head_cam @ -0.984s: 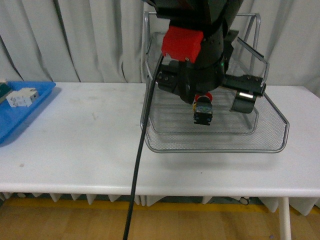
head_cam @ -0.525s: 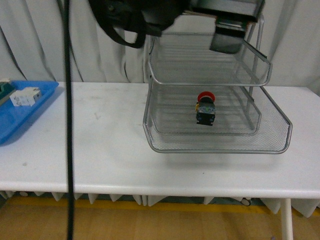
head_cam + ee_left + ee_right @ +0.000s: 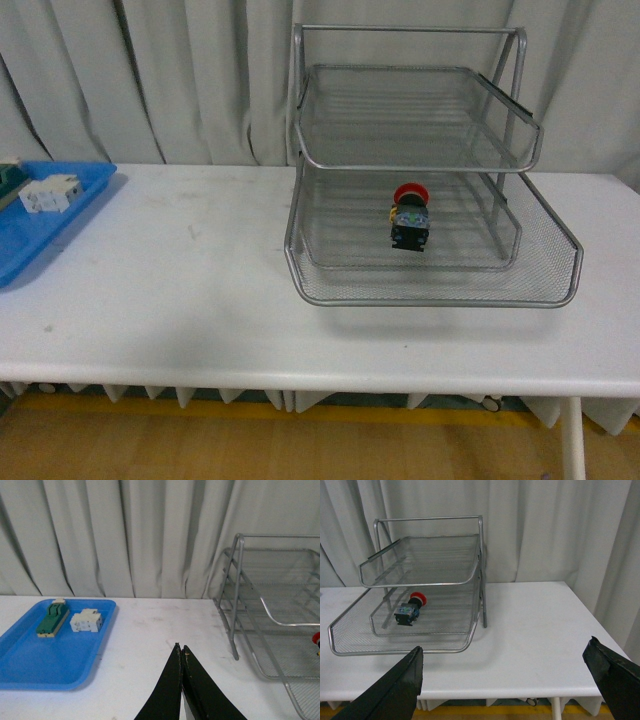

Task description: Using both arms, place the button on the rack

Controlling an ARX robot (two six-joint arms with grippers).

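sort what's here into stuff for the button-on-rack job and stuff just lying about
For the job: button, lying in the rack.
Just lying about: blue tray, with the white block and green block in it.

The button (image 3: 410, 216) — red cap, dark body — lies on its side in the silver mesh rack (image 3: 430, 299), seemingly on the lower tier, cap toward the back.

No text, label or number can be read.
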